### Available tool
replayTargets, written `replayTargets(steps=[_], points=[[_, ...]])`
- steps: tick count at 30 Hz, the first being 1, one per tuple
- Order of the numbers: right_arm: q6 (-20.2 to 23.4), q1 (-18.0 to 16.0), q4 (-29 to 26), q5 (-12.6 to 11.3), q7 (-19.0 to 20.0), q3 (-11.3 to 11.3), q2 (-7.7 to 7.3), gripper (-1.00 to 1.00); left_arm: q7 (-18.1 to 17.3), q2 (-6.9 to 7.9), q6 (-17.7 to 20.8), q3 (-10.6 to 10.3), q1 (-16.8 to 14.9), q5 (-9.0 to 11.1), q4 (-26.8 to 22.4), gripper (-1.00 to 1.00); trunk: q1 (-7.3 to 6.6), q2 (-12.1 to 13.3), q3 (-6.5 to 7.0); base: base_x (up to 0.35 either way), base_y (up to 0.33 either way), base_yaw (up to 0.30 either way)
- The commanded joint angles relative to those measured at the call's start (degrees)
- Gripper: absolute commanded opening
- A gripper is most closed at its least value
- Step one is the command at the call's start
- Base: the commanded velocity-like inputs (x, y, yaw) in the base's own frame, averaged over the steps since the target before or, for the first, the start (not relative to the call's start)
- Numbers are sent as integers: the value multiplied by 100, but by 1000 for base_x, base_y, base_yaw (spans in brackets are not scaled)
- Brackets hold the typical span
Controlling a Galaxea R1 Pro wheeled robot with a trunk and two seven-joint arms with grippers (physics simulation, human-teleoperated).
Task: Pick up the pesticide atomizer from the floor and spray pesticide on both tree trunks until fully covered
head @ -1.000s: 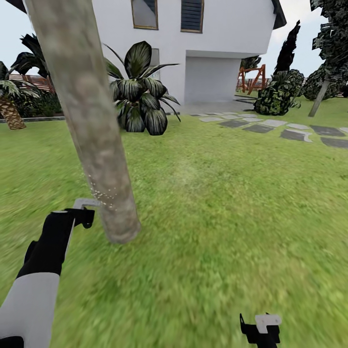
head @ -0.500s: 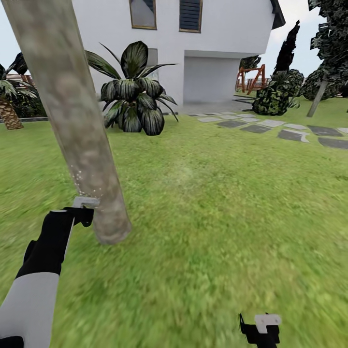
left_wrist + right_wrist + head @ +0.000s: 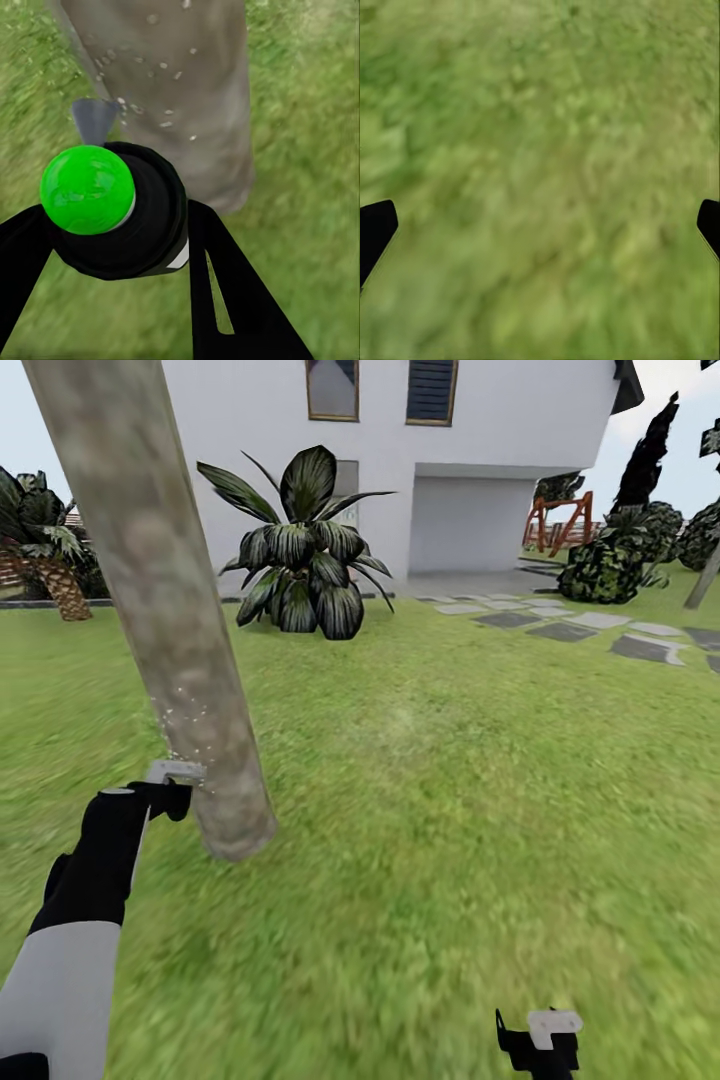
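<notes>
A thick mottled tan-grey tree trunk leans across the left of the head view and meets the lawn just ahead of my left arm. My left gripper is shut on the pesticide atomizer, a dark cylinder whose cap carries a bright green dot. The black fingers clamp its sides. Its top points at the trunk, a short distance off. Pale specks dot the bark just above the gripper. My right gripper hangs open over grass at the bottom edge, holding nothing.
A striped-leaf plant stands behind the trunk before a white house. Grey stepping slabs run to the right, with dark bushes beyond. A slim pale trunk leans at the right edge. Lawn spreads ahead and right.
The head view has swung, so the house, plant and slabs sit further right in the picture. My left gripper stays beside the trunk with the atomizer. The right gripper is unchanged.
</notes>
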Motion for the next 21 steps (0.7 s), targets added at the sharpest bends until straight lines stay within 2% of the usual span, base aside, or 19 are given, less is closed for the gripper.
replayTargets(steps=[1,4,8,9,10,12,14,16,19,21], points=[[0,0,0,0,-1,0,0,100,-1,-3,0,-1,5,4,1,-100,0,0,0,240,-186,277],[0,0,0,0,-2,0,0,100,5,-11,0,-18,13,21,60,-100,0,0,0,274,-145,223],[0,0,0,0,-2,0,0,100,12,-88,7,-46,33,-7,165,-100,0,0,0,287,-75,31],[0,0,0,0,-2,0,0,100,10,-69,8,-36,35,-16,197,-100,0,0,0,90,-17,2],[0,0,0,0,-2,0,0,100,-1,-16,8,20,38,-23,207,-100,0,0,0,46,-9,1],[2,0,0,0,-1,0,0,100,-22,283,9,300,40,10,212,-100,0,0,0,13,-2,0],[2,0,0,0,1,0,0,100,-30,360,9,358,41,25,212,-100,0,0,0,3,-1,0],[7,0,0,1,4,0,0,100,-31,322,9,328,64,23,217,-100,0,0,0,9,-3,0],[7,0,0,1,6,0,0,100,-28,125,5,156,146,18,219,-100,0,0,0,103,-156,0],[3,0,0,0,2,0,0,100,-27,50,1,75,167,13,219,-100,0,0,0,131,-225,0]])
